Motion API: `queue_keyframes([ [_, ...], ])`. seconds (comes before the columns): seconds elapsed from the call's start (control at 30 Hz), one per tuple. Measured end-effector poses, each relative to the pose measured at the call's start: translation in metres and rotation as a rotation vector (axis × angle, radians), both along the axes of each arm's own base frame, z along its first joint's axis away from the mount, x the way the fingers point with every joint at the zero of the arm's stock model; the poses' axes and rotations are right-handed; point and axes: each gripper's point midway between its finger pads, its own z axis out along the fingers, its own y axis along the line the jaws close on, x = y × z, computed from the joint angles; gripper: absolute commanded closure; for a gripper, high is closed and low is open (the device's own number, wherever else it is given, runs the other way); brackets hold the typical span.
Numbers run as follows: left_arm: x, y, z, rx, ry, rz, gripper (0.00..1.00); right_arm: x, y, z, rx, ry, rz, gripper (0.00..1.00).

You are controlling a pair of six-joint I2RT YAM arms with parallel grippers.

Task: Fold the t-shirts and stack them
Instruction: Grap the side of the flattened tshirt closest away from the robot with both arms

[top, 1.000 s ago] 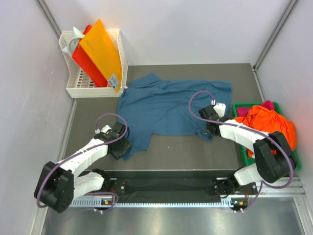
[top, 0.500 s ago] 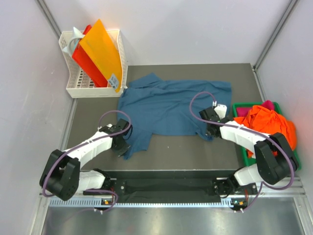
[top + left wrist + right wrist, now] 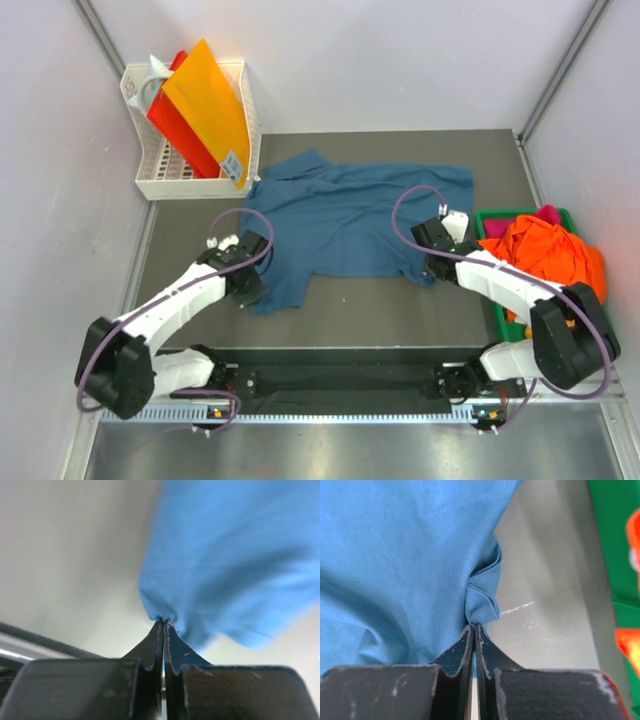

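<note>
A teal-blue t-shirt lies spread on the dark table. My left gripper is shut on the shirt's near left corner; in the left wrist view the blue cloth bunches at the tips of the gripper. At the shirt's near right corner my right gripper is shut on the hem, and the right wrist view shows a fold of blue cloth pinched at the gripper. An orange t-shirt and a magenta one lie heaped in the green tray.
A white basket with orange and red folders stands at the back left. The green tray sits just right of my right gripper. White walls close in on both sides.
My left gripper has shut on the shirt's near left corner and moved up with it. The right gripper stays shut on the hem, barely moved.
</note>
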Motion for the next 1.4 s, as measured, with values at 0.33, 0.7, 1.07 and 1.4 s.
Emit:
queue_keyframes([
  [0.33, 0.055, 0.002, 0.115, -0.008, -0.36, -0.014, 1.0, 0.002, -0.005, 0.031, -0.002, -0.071, -0.007, 1.0],
  [0.7, 0.002, 0.037, 0.128, 0.01, -0.387, 0.015, 1.0, -0.024, -0.005, 0.063, 0.01, -0.131, 0.022, 1.0],
  [1.07, -0.011, 0.049, 0.138, 0.032, -0.391, 0.026, 1.0, -0.059, -0.01, 0.074, -0.006, -0.114, 0.007, 1.0],
  [1.4, -0.029, 0.053, 0.139, 0.011, -0.365, 0.018, 1.0, -0.086, -0.011, 0.087, 0.071, -0.121, -0.079, 1.0],
])
